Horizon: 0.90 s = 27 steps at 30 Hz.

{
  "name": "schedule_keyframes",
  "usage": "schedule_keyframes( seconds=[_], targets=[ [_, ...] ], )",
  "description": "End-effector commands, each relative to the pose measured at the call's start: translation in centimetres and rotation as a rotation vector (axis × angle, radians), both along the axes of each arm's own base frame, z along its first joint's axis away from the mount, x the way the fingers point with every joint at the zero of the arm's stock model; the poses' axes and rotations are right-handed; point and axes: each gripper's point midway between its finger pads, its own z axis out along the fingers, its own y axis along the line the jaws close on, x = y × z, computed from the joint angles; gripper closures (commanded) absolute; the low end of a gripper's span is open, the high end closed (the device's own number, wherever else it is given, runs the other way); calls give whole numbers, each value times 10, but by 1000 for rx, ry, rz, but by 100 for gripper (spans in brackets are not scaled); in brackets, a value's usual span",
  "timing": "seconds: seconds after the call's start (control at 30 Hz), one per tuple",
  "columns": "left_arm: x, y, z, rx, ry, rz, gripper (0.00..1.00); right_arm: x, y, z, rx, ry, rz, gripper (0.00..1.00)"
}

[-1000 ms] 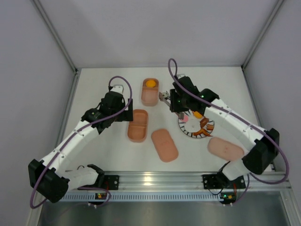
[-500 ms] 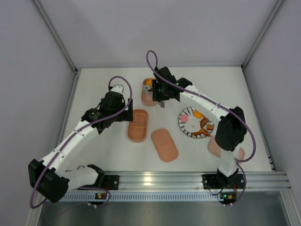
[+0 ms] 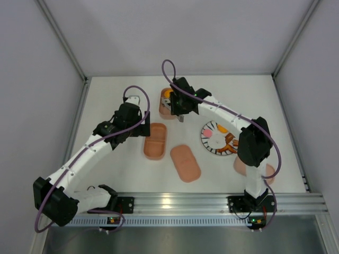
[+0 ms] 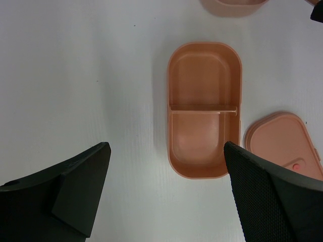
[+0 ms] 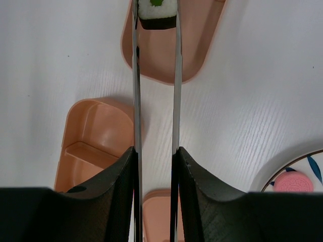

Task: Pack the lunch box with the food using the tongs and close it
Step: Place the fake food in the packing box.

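Two salmon-pink lunch box trays lie on the table: a far tray (image 3: 164, 108) with an orange round piece (image 3: 168, 93) in it, and a near divided tray (image 3: 155, 141). My right gripper (image 5: 155, 151) is shut on the silvery tongs (image 5: 135, 75). The tong tips pinch a black-white sushi roll (image 5: 157, 12) over the far tray (image 5: 197, 45). My left gripper (image 4: 166, 151) hangs open with nothing in it just left of the near tray (image 4: 204, 108). One lid (image 3: 185, 162) lies in front of the near tray. A second lid (image 3: 254, 166) is partly hidden by the right arm.
A white plate with dark stripes (image 3: 207, 143) sits right of the trays and holds a pink piece (image 3: 208, 134), an orange piece (image 3: 223, 128) and brown-red strips (image 3: 231, 142). White walls close in the table on three sides.
My right arm has swung left from over the plate to over the far tray, tongs still in its grip. The left arm has stayed put.
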Motion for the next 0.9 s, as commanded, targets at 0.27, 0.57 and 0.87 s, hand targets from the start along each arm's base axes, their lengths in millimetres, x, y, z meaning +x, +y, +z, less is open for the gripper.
schedule_keyframes(
  seconds=[0.27,0.57,0.87],
  targets=[
    [6,-2,3,-15,-25,9,1,20,27,17,83,-95,-22,59],
    [7,-1,2,-14,-22,10,1,22,24,22,83,-105,-30,57],
    [6,-2,3,-17,-22,7,1,-1,-7,78,98,-182,-50,56]
  ],
)
